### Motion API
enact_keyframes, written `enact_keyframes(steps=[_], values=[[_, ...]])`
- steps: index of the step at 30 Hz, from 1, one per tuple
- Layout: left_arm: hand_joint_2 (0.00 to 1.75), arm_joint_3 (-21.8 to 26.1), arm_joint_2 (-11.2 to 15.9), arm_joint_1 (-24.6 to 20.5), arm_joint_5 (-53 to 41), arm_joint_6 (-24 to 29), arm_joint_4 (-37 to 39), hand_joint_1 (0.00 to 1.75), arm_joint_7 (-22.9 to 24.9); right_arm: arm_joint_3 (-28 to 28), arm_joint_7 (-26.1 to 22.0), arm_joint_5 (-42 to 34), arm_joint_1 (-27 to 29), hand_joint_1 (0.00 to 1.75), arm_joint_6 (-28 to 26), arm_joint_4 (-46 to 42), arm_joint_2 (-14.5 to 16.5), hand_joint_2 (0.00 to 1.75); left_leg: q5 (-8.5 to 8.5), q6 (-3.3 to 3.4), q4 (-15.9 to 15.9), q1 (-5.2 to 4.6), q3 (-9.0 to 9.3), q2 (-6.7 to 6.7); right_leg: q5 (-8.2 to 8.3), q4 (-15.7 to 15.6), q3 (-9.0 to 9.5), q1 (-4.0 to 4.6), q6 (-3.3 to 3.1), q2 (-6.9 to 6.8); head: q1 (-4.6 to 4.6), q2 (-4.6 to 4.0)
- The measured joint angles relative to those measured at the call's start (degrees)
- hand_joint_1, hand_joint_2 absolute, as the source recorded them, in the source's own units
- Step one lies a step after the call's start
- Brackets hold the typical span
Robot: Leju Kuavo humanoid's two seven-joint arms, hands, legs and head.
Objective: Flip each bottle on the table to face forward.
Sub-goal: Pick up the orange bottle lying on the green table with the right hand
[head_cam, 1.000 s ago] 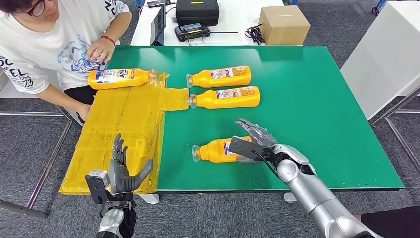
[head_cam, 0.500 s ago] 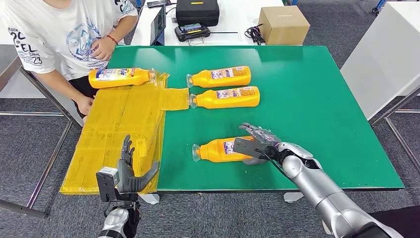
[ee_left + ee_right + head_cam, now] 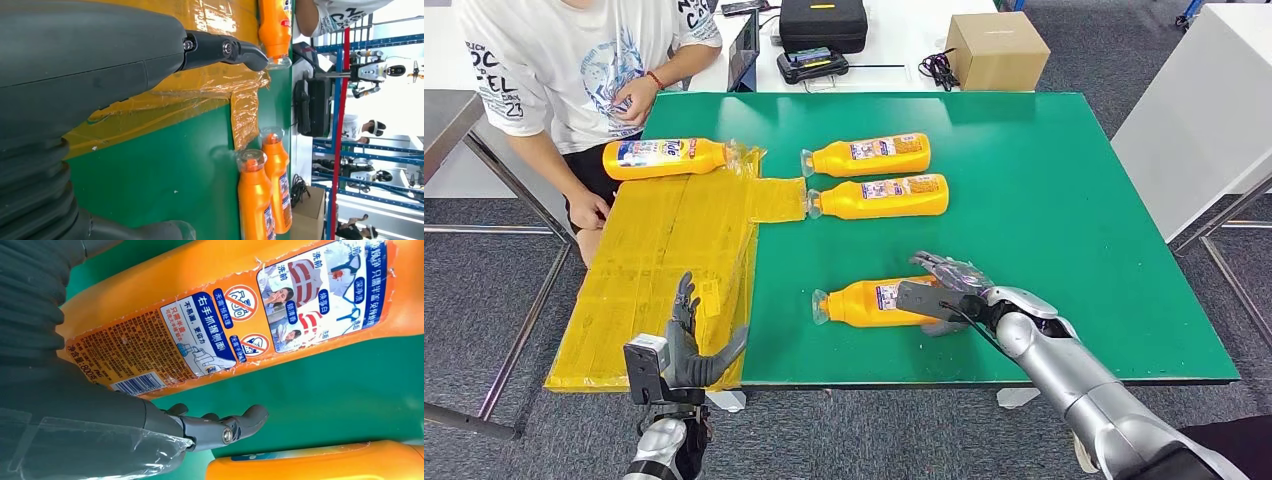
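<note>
Head view: we see our right hand (image 3: 946, 292) lying over the base end of the nearest orange bottle (image 3: 869, 302), which is on its side near the front edge of the green tabletop (image 3: 1064, 200); whether the fingers actually grip it we cannot tell. Right wrist view shows that bottle's back label (image 3: 210, 335) facing up. Our left hand (image 3: 686, 345) hovers over the yellow sheet near the front edge, fingers spread, holding nothing. Two more bottles (image 3: 865, 155) (image 3: 879, 197) lie side by side further back, a fourth (image 3: 664, 157) on the yellow sheet (image 3: 664, 270) near a person (image 3: 574, 60).
</note>
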Motion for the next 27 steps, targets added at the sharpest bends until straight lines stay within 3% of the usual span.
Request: enact_keyframes(steps=[12,14,17,18,20,27], values=[[1.75,-0.2,0.0,-1.3,1.0,-0.9,2.1,0.0,0.0,6.7,0.2,-0.1,-3.9,0.02,1.2,4.4,0.6,1.75,0.0,0.0,0.0,0.01,0.02,0.03,0.0,0.0,0.0,0.01,0.0,0.01,0.01,0.0],[1.75,-0.1,0.0,-1.7,1.6,-0.9,2.4,0.0,-0.2,8.2,0.7,0.7,-4.9,0.29,1.2,5.7,1.1,1.75,0.0,0.0,0.0,0.01,0.05,0.04,0.0,0.0,0.02,0.01,0.0,0.01,0.01,0.0],[1.75,0.0,0.0,-2.0,2.1,-1.2,2.6,0.0,-0.2,10.4,1.1,2.2,-6.4,1.37,1.2,7.7,1.8,1.75,0.0,0.0,0.0,0.01,0.11,0.05,0.0,0.0,0.06,0.01,0.0,0.02,0.02,0.0],[1.75,0.0,0.0,-2.1,2.2,-1.3,2.7,0.0,-0.1,11.2,1.1,2.6,-6.8,1.64,1.2,8.3,2.0,1.75,0.0,0.0,0.0,0.01,0.12,0.06,0.0,0.0,0.07,0.01,0.0,0.02,0.02,0.0],[1.75,0.1,-0.1,-2.1,2.3,-1.6,2.8,0.0,0.0,12.5,1.1,3.1,-7.6,1.75,1.2,9.3,2.4,1.75,0.0,0.0,0.0,0.01,0.15,0.06,0.0,0.0,0.1,0.01,0.0,0.02,0.01,0.0],[1.75,0.2,-0.2,-2.1,2.9,-2.1,3.4,0.0,0.0,15.3,1.3,4.1,-9.1,1.75,1.2,11.2,2.7,1.75,0.0,0.0,0.0,0.0,0.24,0.05,0.01,0.0,0.2,0.0,0.0,0.02,0.02,0.0]])
